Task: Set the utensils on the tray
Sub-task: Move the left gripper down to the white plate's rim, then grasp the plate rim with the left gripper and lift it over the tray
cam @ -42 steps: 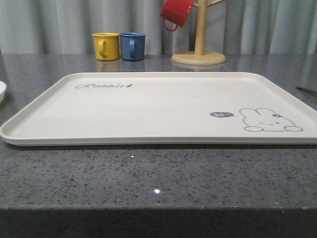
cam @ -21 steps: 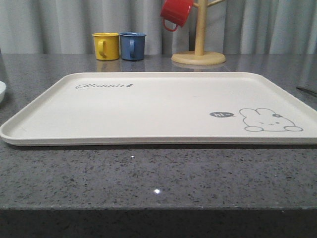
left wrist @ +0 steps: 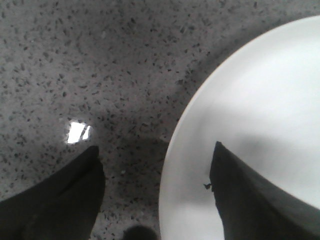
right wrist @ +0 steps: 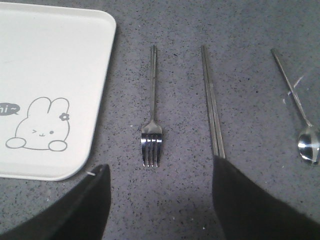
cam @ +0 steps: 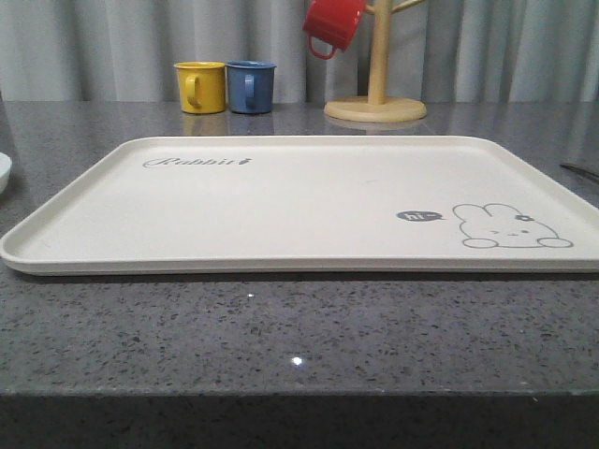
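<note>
The cream tray (cam: 281,201) with the rabbit drawing lies flat in the middle of the dark counter; its corner (right wrist: 50,90) also shows in the right wrist view. Beside that corner on the counter lie a fork (right wrist: 151,125), a pair of chopsticks (right wrist: 212,102) and a spoon (right wrist: 299,117), side by side. My right gripper (right wrist: 159,172) hangs open above the counter just short of the fork's tines. My left gripper (left wrist: 157,152) is open and straddles the rim of the white plate (left wrist: 250,110), one finger over the plate, the other over the counter. The plate's edge (cam: 4,170) peeks in at the far left.
A yellow mug (cam: 200,87) and a blue mug (cam: 250,86) stand at the back of the counter. A wooden mug stand (cam: 376,89) with a red mug (cam: 331,24) hung on it is behind the tray.
</note>
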`<state>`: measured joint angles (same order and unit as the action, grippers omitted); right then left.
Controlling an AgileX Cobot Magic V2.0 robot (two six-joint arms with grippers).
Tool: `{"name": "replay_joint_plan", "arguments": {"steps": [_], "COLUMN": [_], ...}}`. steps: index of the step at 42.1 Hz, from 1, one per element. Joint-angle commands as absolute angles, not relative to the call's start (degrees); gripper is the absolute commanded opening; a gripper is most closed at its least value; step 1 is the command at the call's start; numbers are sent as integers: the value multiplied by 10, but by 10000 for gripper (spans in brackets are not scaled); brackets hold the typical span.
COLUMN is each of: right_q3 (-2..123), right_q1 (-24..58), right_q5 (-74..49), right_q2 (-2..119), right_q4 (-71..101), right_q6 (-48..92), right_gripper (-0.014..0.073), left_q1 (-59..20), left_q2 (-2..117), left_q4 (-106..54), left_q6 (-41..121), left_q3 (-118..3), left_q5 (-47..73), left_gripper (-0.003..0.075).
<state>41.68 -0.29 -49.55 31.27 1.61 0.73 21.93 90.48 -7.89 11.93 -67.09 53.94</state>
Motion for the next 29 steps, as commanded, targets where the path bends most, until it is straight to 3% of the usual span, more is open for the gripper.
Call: {"name": "replay_joint_plan", "arguments": {"steps": [1, 9, 21, 29], "right_q3": [434, 434, 434, 434], "right_q1": [-6, -6, -6, -6], "right_q5": [-462, -462, -462, -462], "right_q2": [319, 319, 319, 319], "right_q4": [11, 11, 11, 11], "right_q6": [8, 8, 8, 8], "right_gripper": [472, 472, 472, 472], "left_q1": [220, 220, 220, 219], "left_q2": [894, 894, 894, 881], "left_q4": [-98, -99, -101, -126], "left_q6": [120, 120, 120, 123], "left_q3": [-689, -689, -689, -702], "left_q5": [522, 522, 527, 543], "left_gripper": [393, 261, -22, -20]}}
